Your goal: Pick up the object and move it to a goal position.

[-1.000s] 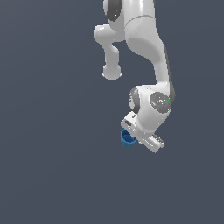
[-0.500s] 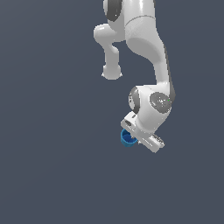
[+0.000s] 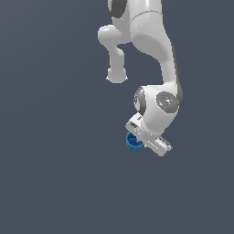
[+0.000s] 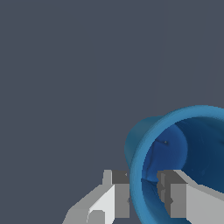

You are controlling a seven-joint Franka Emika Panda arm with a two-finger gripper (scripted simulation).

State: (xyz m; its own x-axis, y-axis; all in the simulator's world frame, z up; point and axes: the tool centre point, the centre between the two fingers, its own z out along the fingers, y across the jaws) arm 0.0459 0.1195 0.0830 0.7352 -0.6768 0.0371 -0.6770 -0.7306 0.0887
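The arm (image 3: 151,50) reaches down from the top of the exterior view, and the gripper (image 3: 137,139) sits a little below and right of centre with the blue cup (image 3: 133,142) at its lower left edge. In the wrist view the cup (image 4: 175,162) fills the lower right of the frame, its open mouth turned toward the camera, so it appears roughly in line with the hand. One finger (image 4: 117,194) lies against the outside of the cup's wall and the other stands inside the mouth, so the gripper (image 4: 144,194) appears to be pinching the wall at the rim rather than spanning the whole body. The background is a flat grey in both views, with no surface line or shadow, so whether the cup is lifted cannot be told. No goal marker shows anywhere. The step in hand looks like the grasp or the start of the carry. The next move probably calls for a steady transfer, since a rim pinch may let the cup swing or slip.
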